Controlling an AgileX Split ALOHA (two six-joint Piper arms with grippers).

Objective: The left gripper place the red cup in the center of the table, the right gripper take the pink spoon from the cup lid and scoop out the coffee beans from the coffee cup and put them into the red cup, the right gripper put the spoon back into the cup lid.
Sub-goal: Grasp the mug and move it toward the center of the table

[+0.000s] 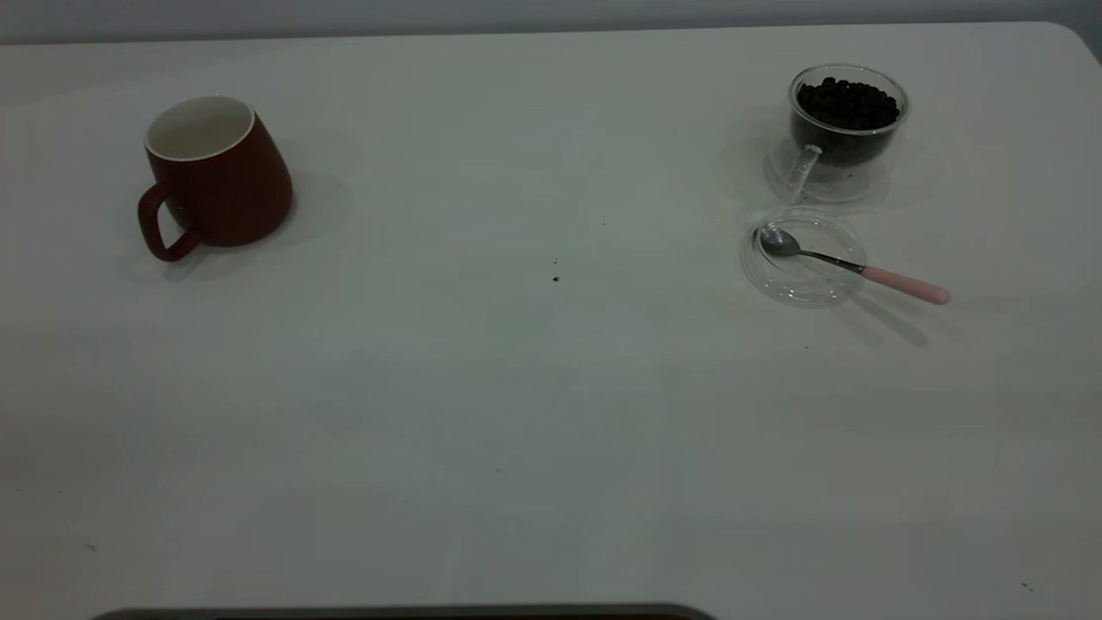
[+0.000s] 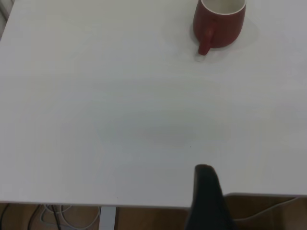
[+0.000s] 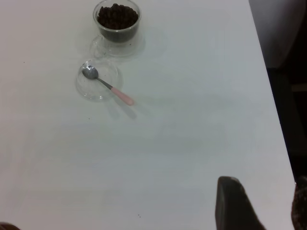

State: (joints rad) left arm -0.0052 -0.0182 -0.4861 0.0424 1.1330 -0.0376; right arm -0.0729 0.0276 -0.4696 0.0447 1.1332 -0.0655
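Observation:
The red cup (image 1: 215, 172) stands upright at the table's (image 1: 534, 413) far left, its handle toward the front edge; the left wrist view shows the same red cup (image 2: 219, 21) far ahead of my left gripper (image 2: 207, 191), which hangs at the table's edge with nothing in it. At the far right stands the coffee cup (image 1: 848, 116), full of coffee beans (image 1: 848, 102). Just in front of it lies the cup lid (image 1: 801, 260), with the pink spoon (image 1: 852, 267) resting in it, handle sticking out over the rim. My right gripper (image 3: 264, 184) is open, far from the spoon (image 3: 108, 85).
A few dark specks (image 1: 555, 277) lie near the table's middle. The wide stretch of tabletop between the red cup and the coffee cup holds nothing else. The table's right edge (image 3: 273, 110) runs close beside the right gripper, and cables (image 2: 53, 215) hang below the near edge.

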